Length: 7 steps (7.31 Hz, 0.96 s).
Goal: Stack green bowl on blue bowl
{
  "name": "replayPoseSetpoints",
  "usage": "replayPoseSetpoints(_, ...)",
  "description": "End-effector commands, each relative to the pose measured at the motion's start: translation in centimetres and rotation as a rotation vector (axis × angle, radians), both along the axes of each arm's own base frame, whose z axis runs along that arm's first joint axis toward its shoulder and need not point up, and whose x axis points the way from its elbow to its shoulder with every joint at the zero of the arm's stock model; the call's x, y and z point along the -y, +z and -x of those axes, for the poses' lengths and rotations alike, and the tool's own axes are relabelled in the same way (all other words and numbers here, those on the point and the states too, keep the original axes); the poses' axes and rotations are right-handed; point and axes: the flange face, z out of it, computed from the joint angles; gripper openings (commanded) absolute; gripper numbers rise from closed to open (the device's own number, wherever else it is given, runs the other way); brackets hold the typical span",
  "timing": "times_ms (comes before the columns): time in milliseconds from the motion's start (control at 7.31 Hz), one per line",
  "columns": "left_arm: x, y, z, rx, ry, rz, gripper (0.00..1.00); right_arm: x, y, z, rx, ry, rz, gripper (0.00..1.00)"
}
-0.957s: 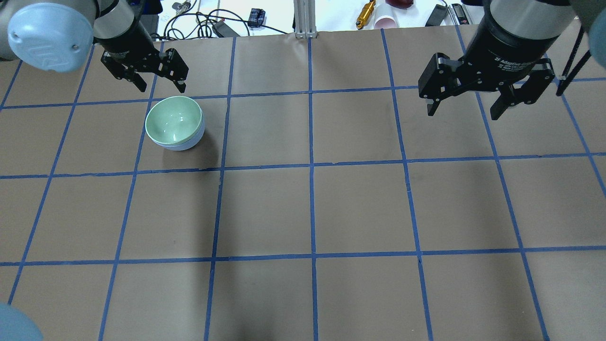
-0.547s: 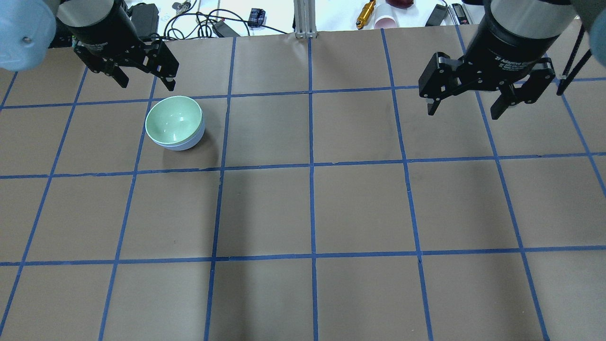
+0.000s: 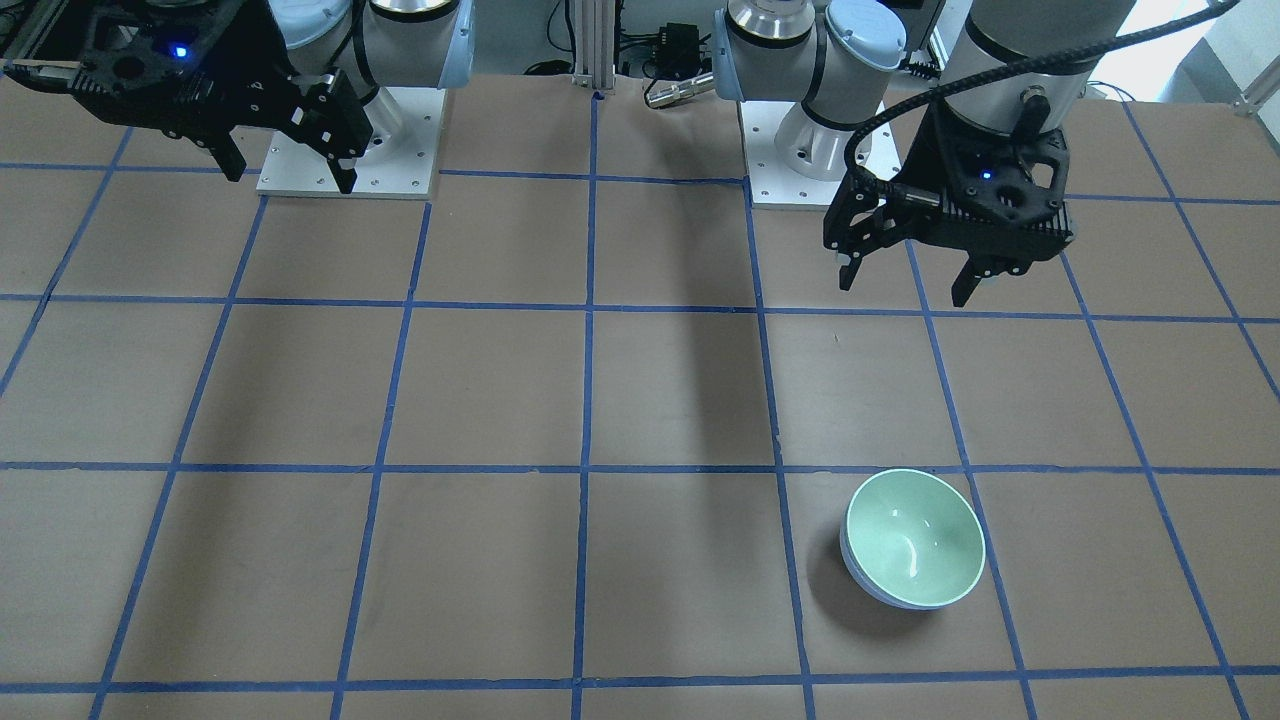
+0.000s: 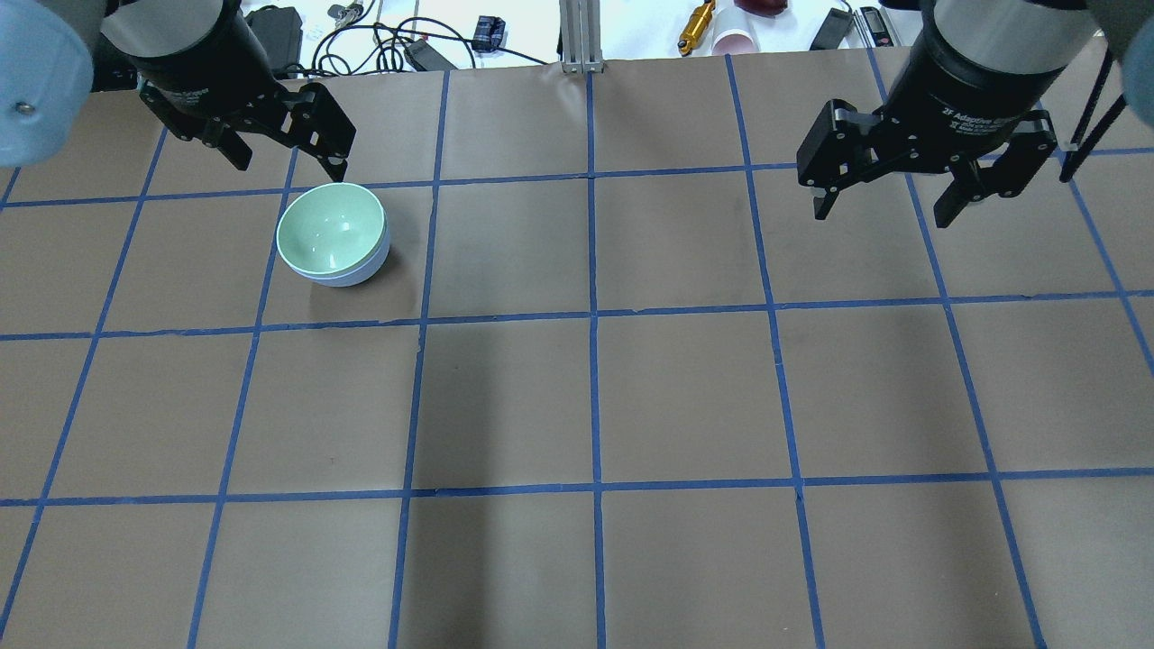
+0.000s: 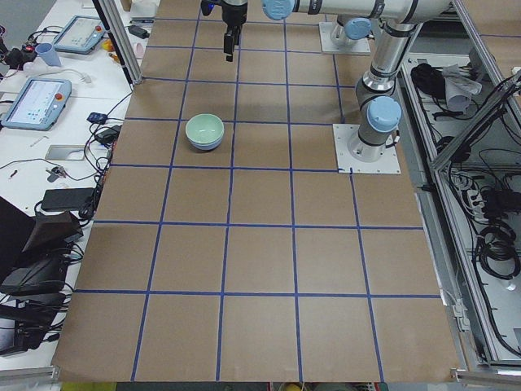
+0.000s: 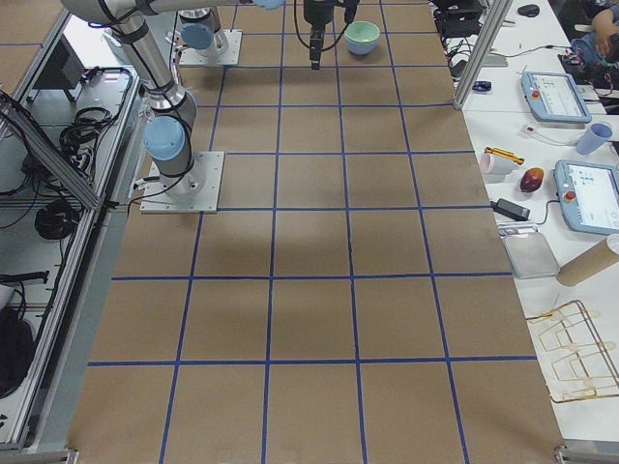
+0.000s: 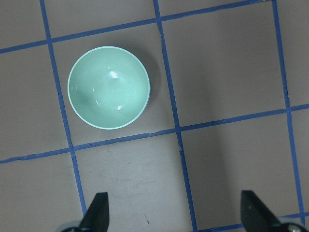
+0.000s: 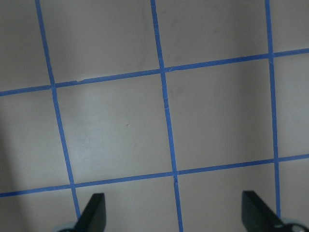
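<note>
Main risk is a low move by the left gripper (image 4: 290,162). Its fingers are spread wide and hold nothing. The overhead view puts one fingertip next to the green bowl (image 4: 330,230), but the wrist view shows clear table between them, so we judge it's well above. If it drops or sweeps from there, it could clip the rim and tip or slide the stack, since glossy bowls should skate on the paper-covered table (image 4: 685,397).

The right gripper (image 4: 881,214) is also wide open, empty and well apart, so we see no threat there.

The green bowl sits upright and empty inside the blue bowl (image 4: 356,273), on our left, on the far side of the table. Only a thin crescent of blue shows under the green rim. The task looks done.
</note>
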Motion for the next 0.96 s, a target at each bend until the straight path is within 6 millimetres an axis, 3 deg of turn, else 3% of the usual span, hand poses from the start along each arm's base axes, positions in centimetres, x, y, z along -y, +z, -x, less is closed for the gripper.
replayPoseSetpoints(0, -0.4, -0.2, 0.2, -0.005, 0.003, -0.006, 0.97, 0.0, 0.0, 0.0, 0.000, 0.000, -0.002, 1.00)
replayPoseSetpoints(137, -0.4, -0.9, 0.2, 0.000, 0.006, -0.020, 0.98, 0.0, 0.0, 0.0, 0.000, 0.000, 0.001, 1.00)
replayPoseSetpoints(821, -0.8, 0.2, 0.2, -0.001, -0.011, 0.000, 1.00, 0.0, 0.0, 0.0, 0.000, 0.000, -0.001, 1.00)
